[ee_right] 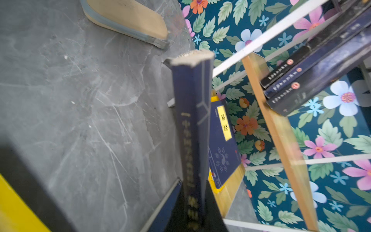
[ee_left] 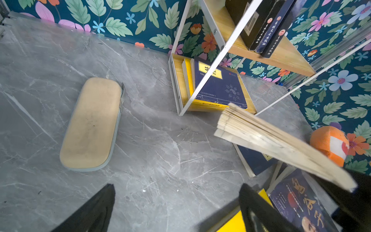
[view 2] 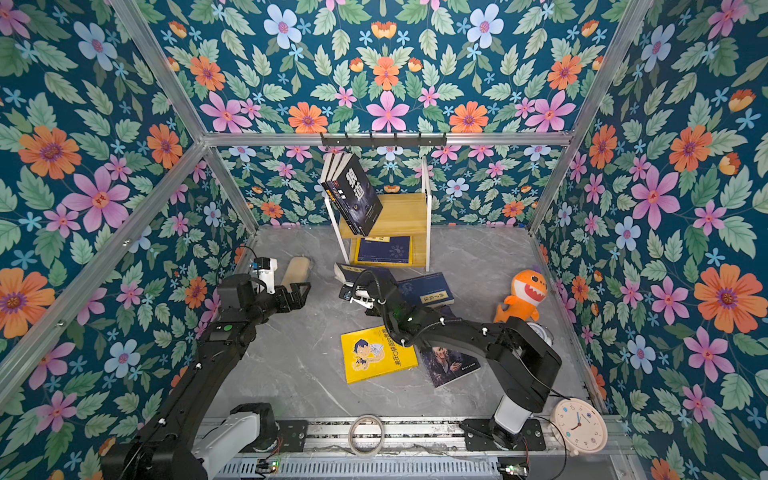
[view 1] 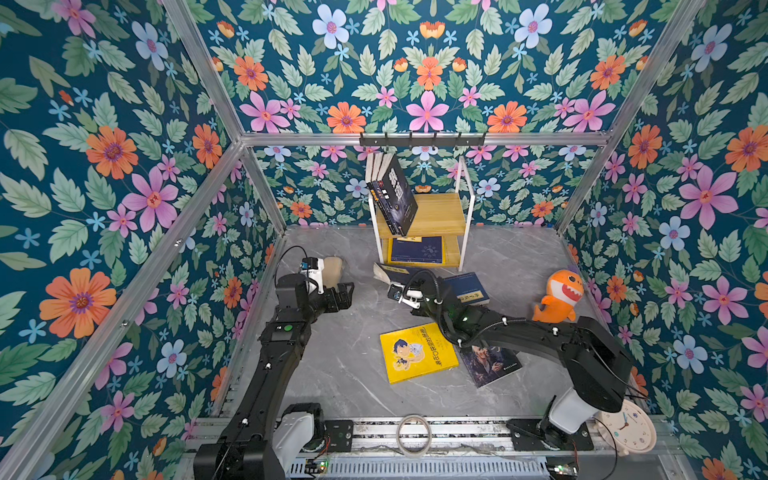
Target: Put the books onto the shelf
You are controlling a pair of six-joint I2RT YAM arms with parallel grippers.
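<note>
Left claw (view 1: pixel 344 292) spread wide, empty; right claw (view 1: pixel 400 286) clamped on navy book (ee_right: pixel 190 120).

Left arm (view 1: pixel 274 365): rises through the left half of both top views, elbow bent, wrist turned toward the centre.
Left gripper (view 1: pixel 347 295): jaws spread wide, nothing between the fingers (ee_left: pixel 94 213).
Right arm (view 1: pixel 519 328): stretches from lower right toward frame centre, forearm low.
Right gripper (ee_right: pixel 193 213): clamped on a navy book (ee_right: pixel 190 124), spine between the jaws.

black jointed arms (view 1: pixel 266 374), white base housings (view 1: pixel 293 432), black cables (view 1: pixel 515 321), green lights (view 1: pixel 287 328)
</note>
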